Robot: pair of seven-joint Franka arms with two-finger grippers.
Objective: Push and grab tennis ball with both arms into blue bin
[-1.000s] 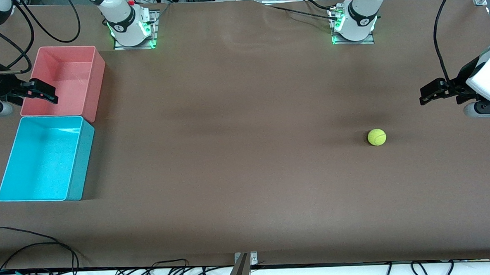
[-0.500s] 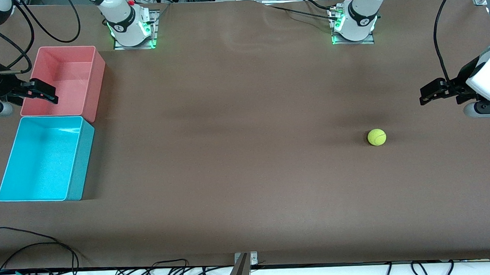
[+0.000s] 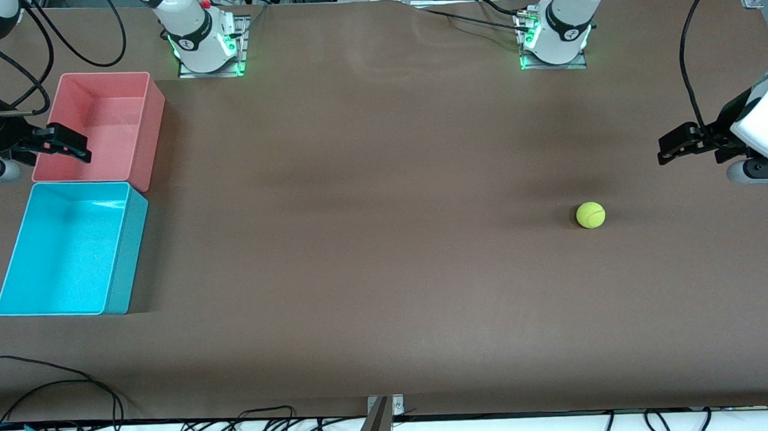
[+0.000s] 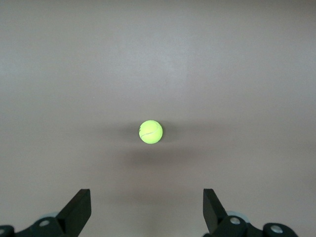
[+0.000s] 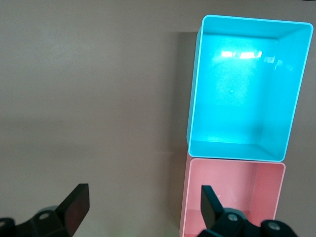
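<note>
Tennis ball (image 3: 590, 215) sits alone at our three o'clock; blue bin (image 3: 68, 249) at nine looks empty. Left gripper (image 3: 673, 150) and right gripper (image 3: 66, 146) hang with fingers apart, holding nothing. All work remains.

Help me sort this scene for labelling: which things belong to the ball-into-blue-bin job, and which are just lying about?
Part of the job:
- tennis ball, on the table toward the left arm's end
- blue bin, empty, toward the right arm's end
- left claw, open, above the table near the ball
- right claw, open, over the pink bin

Just lying about:
- pink bin, empty, touching the blue bin
- cables along the table edge
</note>
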